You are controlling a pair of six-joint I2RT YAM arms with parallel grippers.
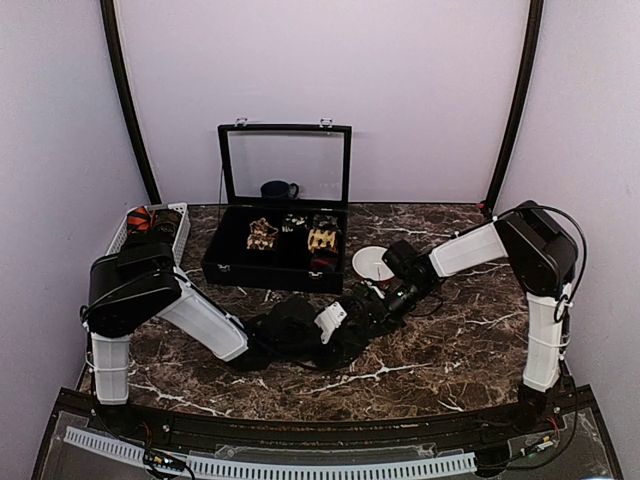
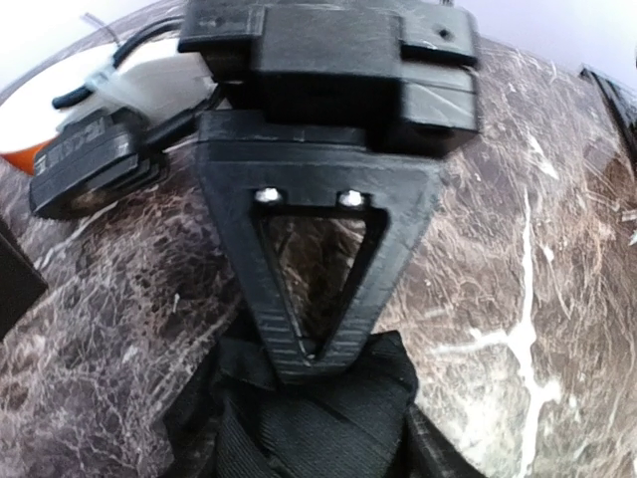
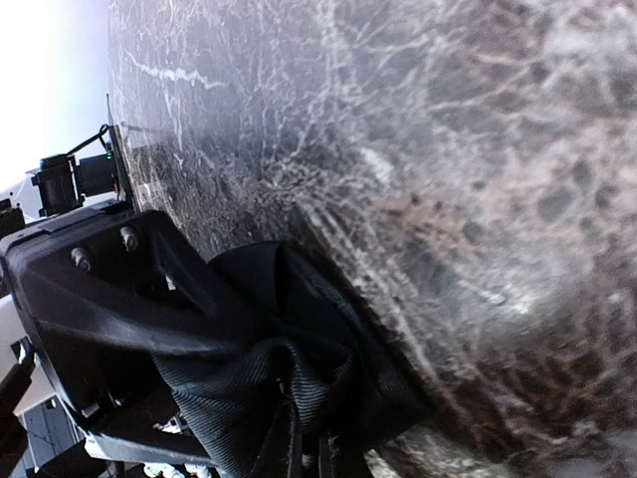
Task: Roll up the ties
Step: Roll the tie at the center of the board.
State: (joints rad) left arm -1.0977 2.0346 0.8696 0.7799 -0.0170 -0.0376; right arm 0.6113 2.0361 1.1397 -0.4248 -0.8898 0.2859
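Since rolling needs an anchor, the right fingers [image 3: 291, 453] pinch the black tie [image 1: 290, 325] before the case [image 1: 285, 200]; the left fingers [image 2: 318, 164], I cannot tell.

White-shelled, black-jointed arms [image 1: 205, 322]; triangular black finger [image 2: 299, 174] apparently bears two screws [image 2: 264, 196].

**Veined marble table and what lies on it**

The dark brown marble-patterned table [image 1: 470, 350], veined white, carries a black hinged case with raised glass lid [image 1: 240, 270] at back centre. A white slatted plastic basket [image 1: 120, 232] stands at back left and a small white round dish [image 1: 372, 263] just right of the case. A crumpled black fabric necktie [image 1: 290, 325] lies in front.
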